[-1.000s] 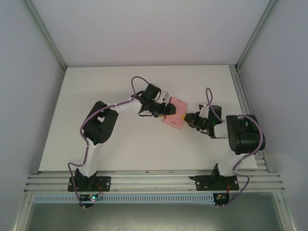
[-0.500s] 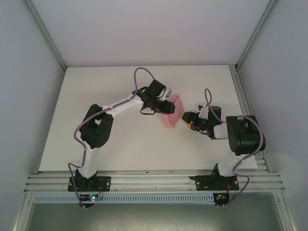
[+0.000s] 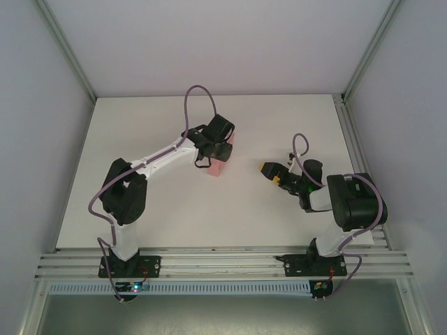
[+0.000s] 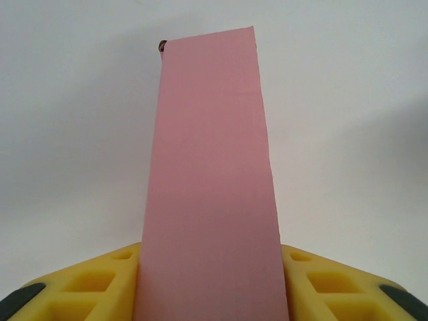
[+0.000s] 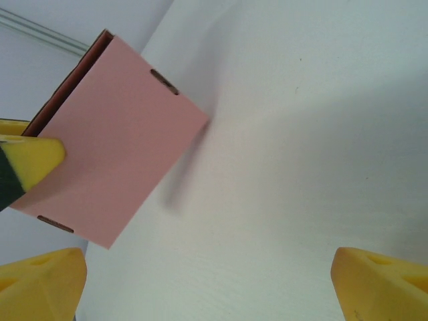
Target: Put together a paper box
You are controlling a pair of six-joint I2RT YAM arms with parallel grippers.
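Top external view: my left hand (image 3: pixel 215 150) pinches the pink paper box (image 3: pixel 217 166) near the middle of the white tabletop (image 3: pixel 140 132), a bit to the left. On the left wrist view the box stands tall between the two yellow fingers (image 4: pixel 93 284). My right hand (image 3: pixel 269 169) is spread wide and empty, well apart from the box, on its right. I cannot tell if the box touches the tabletop.
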